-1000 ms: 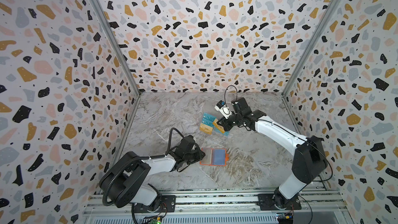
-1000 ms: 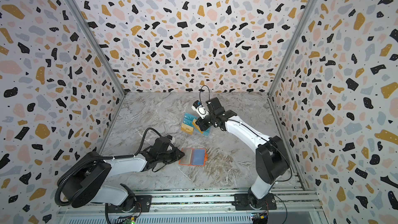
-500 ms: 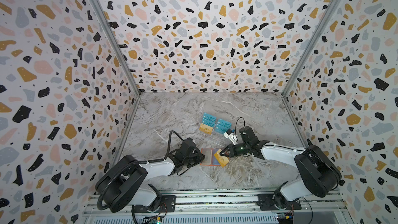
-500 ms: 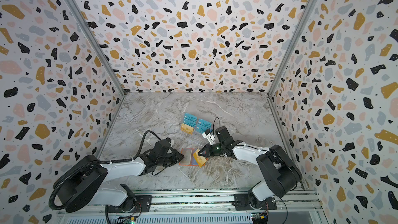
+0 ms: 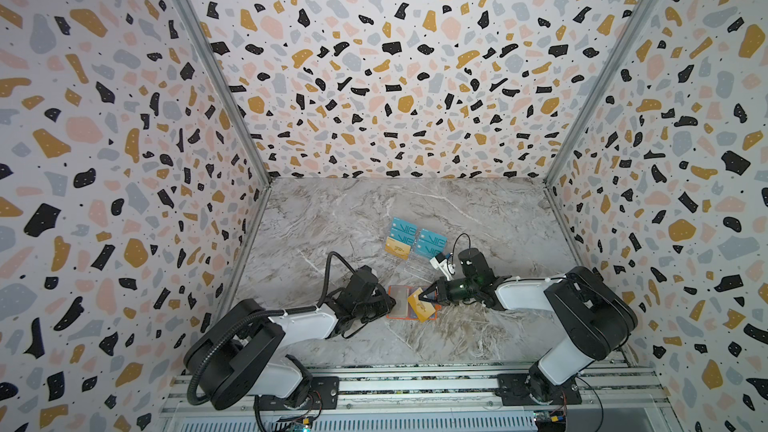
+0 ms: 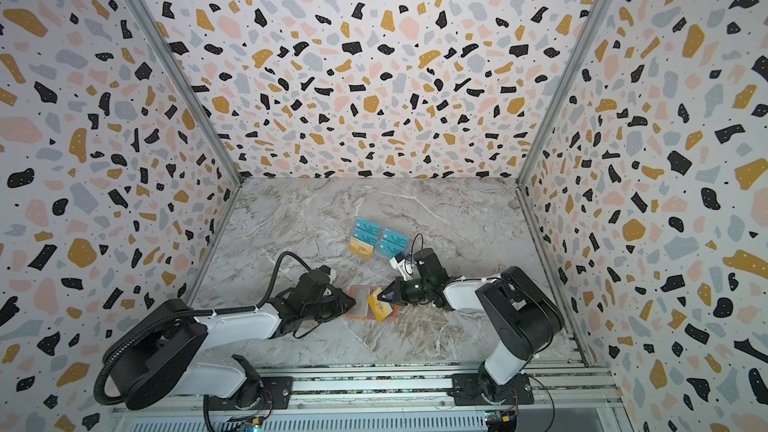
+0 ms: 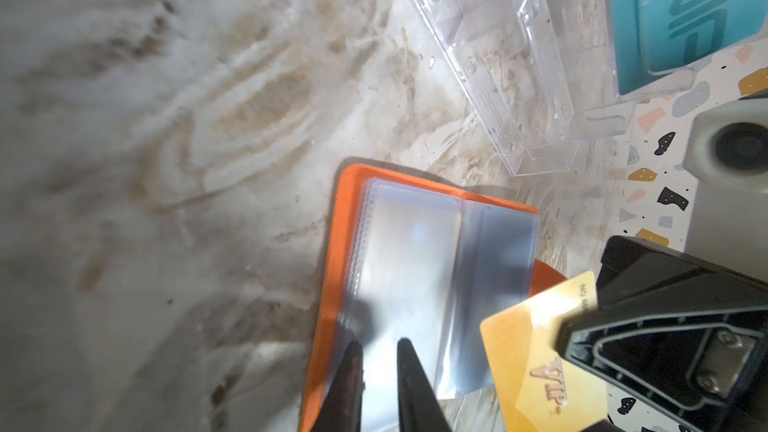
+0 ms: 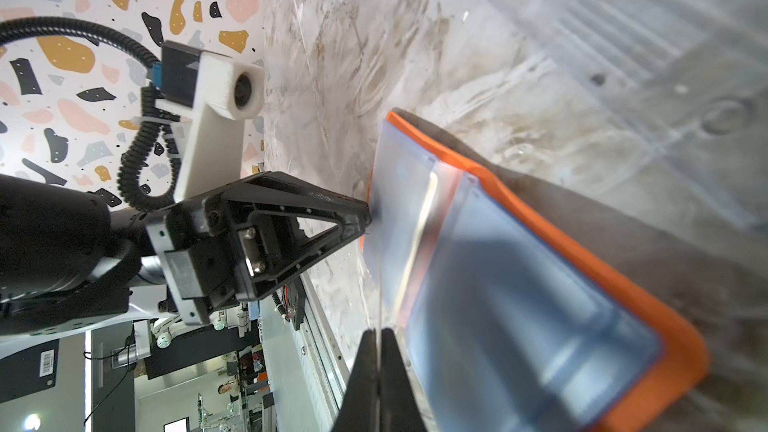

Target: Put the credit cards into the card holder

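Observation:
The orange card holder (image 5: pixel 392 315) (image 6: pixel 352 314) lies open on the marble floor, bluish sleeves up (image 7: pixel 490 268) (image 8: pixel 519 284). My left gripper (image 5: pixel 390 306) (image 6: pixel 353 303) (image 7: pixel 379 347) is at its left edge, jaws narrowly apart and over a clear sleeve. My right gripper (image 5: pixel 424 296) (image 6: pixel 384 295) (image 8: pixel 379 332) is shut on a gold credit card (image 5: pixel 420 307) (image 6: pixel 380 306) (image 7: pixel 528 351). That card hangs tilted over the holder's right half. Between the jaws in the right wrist view it shows edge-on.
Behind the holder stands a clear acrylic tiered stand (image 5: pixel 415 270) (image 7: pixel 519 76). It carries teal VIP cards (image 5: pixel 432 241) (image 6: pixel 392 238) (image 7: pixel 685 14) and one gold card (image 5: pixel 397 248). Patterned walls enclose the floor. A metal rail (image 5: pixel 395 384) runs along the front.
My right gripper came from the stand at the back down to the card holder with a gold card. Over the last half second it moved slightly left. The left gripper stayed at the holder.

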You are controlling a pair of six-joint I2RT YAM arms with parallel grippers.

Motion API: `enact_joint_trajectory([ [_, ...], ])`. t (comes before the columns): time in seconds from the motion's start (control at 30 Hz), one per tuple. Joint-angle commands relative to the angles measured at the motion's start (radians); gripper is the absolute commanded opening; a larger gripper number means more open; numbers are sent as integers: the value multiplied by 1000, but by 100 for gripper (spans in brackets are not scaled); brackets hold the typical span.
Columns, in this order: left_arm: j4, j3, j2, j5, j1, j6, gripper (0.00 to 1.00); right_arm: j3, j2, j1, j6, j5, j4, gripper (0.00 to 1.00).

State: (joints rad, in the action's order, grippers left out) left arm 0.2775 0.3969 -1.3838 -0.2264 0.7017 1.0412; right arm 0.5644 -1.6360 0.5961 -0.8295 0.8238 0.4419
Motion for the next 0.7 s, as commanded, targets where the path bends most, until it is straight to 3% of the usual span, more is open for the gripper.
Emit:
enact_joint_trajectory([
  [0.0,-44,-18,6,12,4,6,19,-23,-7,5,-64,15,96,0],
  [0.67,-38,-24,12,4,4,5,20,-23,-73,4,-79,-25,122,0],
])
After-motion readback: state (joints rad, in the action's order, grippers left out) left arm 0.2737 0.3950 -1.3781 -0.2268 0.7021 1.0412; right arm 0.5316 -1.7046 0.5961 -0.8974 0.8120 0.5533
